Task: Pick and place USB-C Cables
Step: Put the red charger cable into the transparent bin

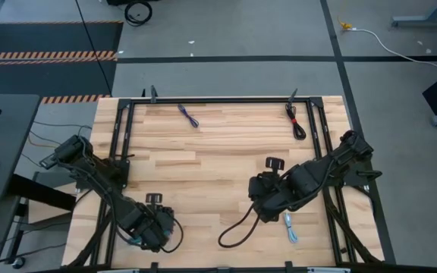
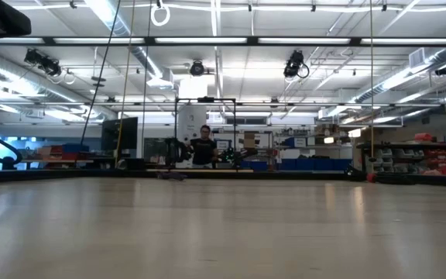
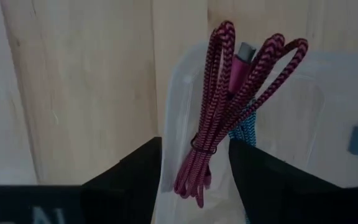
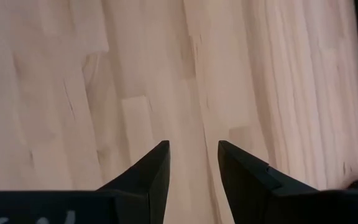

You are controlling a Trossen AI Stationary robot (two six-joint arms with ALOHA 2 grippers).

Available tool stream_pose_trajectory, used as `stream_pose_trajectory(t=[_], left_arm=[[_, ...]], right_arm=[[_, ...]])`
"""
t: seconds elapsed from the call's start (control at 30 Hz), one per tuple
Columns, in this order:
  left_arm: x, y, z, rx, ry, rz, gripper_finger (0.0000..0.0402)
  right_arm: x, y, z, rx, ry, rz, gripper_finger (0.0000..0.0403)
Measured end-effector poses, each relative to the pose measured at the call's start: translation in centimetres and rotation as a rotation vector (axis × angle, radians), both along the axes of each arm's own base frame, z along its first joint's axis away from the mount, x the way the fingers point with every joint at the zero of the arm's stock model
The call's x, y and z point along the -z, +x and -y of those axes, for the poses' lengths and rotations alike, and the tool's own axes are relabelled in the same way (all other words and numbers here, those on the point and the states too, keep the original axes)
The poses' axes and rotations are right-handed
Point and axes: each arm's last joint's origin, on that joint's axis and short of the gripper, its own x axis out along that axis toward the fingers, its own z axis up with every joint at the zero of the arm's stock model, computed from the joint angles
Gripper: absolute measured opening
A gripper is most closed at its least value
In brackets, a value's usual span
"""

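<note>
The maroon-red cable bundle [image 3: 213, 118] lies lengthwise over a clear plastic container [image 3: 328, 106], on top of the teal cable [image 3: 244, 127]. My left gripper [image 3: 194, 149] [image 1: 152, 227] is open near the table's near-left corner, with its fingers on either side of the bundle's tied end. My right gripper [image 4: 194, 149] [image 1: 268, 193] is open over bare wood, right of centre. The light blue cable [image 1: 290, 227] lies just near-side of it. The purple cable [image 1: 189, 115] and the black-and-red cable [image 1: 296, 121] lie by the far edge. My left gripper's fingers stand on either side of the maroon bundle's tied end [image 3: 204, 149]. Clear container shows between the bundle and one finger [image 3: 135, 168]. The bundle lies close to the other finger [image 3: 253, 168]; I cannot tell whether they touch.
A black metal frame [image 1: 218, 99] runs along the far edge and down both sides of the wooden table [image 1: 218, 159]. A loop of black arm wiring [image 1: 237, 231] hangs over the wood left of the light blue cable. A person [image 2: 204, 147] stands far off in the room.
</note>
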Motion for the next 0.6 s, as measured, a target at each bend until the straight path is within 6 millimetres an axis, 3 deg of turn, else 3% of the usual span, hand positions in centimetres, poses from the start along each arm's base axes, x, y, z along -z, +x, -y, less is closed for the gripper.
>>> stream_pose_trajectory(t=[0.13, 0.3, 0.43, 0.6], left_arm=[[-0.2, 0.0, 0.1, 0.013, -0.037, -0.035, 0.0194], [-1.9, -0.3, -0.2, 0.011, 0.040, -0.056, 0.0194], [-3.1, -0.2, 0.6, 0.023, 0.025, 0.005, 0.0194], [-2.8, -0.6, 1.8, 0.069, -0.023, 0.053, 0.0194]], right_arm=[[0.8, 0.0, 0.0, 0.004, -0.002, -0.035, 0.0142], [0.8, 0.0, 0.0, 0.006, -0.001, -0.034, 0.0142], [0.6, -0.1, 0.1, 0.017, 0.004, -0.026, 0.0142], [0.7, -0.2, -0.1, 0.029, 0.011, -0.022, 0.0142]])
